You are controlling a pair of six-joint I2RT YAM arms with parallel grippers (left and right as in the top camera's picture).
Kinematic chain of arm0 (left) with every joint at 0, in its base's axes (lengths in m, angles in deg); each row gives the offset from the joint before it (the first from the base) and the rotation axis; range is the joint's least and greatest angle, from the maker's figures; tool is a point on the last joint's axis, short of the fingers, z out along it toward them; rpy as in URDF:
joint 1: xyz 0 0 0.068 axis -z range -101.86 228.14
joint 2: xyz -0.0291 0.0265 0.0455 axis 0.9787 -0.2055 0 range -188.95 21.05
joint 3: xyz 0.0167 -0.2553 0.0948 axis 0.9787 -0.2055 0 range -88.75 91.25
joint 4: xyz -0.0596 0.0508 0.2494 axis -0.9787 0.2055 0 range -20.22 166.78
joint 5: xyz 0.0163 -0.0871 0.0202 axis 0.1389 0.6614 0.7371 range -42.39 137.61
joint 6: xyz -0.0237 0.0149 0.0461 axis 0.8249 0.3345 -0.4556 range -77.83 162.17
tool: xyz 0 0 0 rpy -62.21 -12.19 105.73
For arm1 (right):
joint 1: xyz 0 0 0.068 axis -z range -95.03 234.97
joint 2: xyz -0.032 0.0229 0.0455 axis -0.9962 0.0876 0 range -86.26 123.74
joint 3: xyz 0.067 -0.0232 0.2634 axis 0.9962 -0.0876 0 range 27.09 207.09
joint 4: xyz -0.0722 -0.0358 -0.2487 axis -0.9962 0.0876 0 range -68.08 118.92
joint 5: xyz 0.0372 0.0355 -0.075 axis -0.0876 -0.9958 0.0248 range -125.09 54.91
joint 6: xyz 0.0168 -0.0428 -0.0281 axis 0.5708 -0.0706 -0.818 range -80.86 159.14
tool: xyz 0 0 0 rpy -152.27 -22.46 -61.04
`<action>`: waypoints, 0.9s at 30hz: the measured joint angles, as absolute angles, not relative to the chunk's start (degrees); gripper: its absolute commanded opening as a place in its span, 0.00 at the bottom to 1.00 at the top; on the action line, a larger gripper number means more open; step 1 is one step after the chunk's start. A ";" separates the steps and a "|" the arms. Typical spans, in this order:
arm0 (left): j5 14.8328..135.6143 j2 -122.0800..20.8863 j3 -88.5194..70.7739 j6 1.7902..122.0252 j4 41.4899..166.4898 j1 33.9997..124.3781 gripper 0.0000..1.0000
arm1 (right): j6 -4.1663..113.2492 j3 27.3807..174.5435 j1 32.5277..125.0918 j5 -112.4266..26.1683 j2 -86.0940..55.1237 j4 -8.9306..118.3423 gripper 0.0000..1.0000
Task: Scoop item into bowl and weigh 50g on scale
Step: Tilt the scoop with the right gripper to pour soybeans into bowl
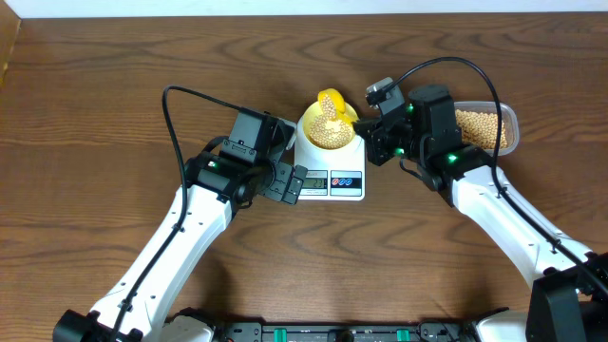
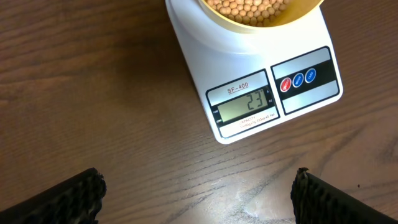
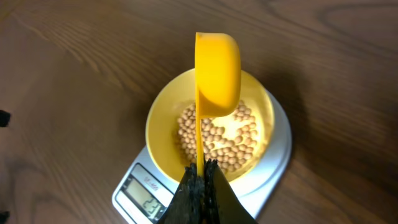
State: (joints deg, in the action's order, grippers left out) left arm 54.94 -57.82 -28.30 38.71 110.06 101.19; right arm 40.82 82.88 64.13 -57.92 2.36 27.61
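Note:
The white scale (image 1: 342,182) (image 2: 261,68) (image 3: 267,171) carries the pale-yellow bowl (image 1: 313,123) (image 3: 163,118) (image 2: 224,18), partly filled with beige beans (image 1: 328,133) (image 3: 217,140) (image 2: 249,7). Its display (image 2: 244,106) reads 23. My right gripper (image 1: 366,123) (image 3: 200,167) is shut on the thin handle of a bright yellow scoop (image 1: 331,103) (image 3: 217,74), which hangs tipped on its side over the bowl. My left gripper (image 1: 285,182) (image 2: 198,198) stands open over bare table just left of the scale, with nothing between its fingers (image 2: 68,199).
A clear plastic tub (image 1: 509,123) holding more beans (image 1: 480,128) lies at the right, behind my right arm. Brown wooden table (image 1: 114,104) lies all around.

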 measured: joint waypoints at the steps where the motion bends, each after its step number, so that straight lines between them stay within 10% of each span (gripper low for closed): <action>1: 54.94 -57.82 -28.30 38.71 110.06 101.19 0.98 | 40.64 82.88 64.15 -57.54 2.36 27.61 0.01; 27: 54.94 -57.82 -28.30 38.71 110.06 101.19 0.98 | 39.11 82.90 64.15 -56.95 1.60 26.83 0.01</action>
State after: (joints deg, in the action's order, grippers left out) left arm 54.94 -57.82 -28.30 38.71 110.06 101.19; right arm 39.11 82.90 64.15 -56.95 1.60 26.83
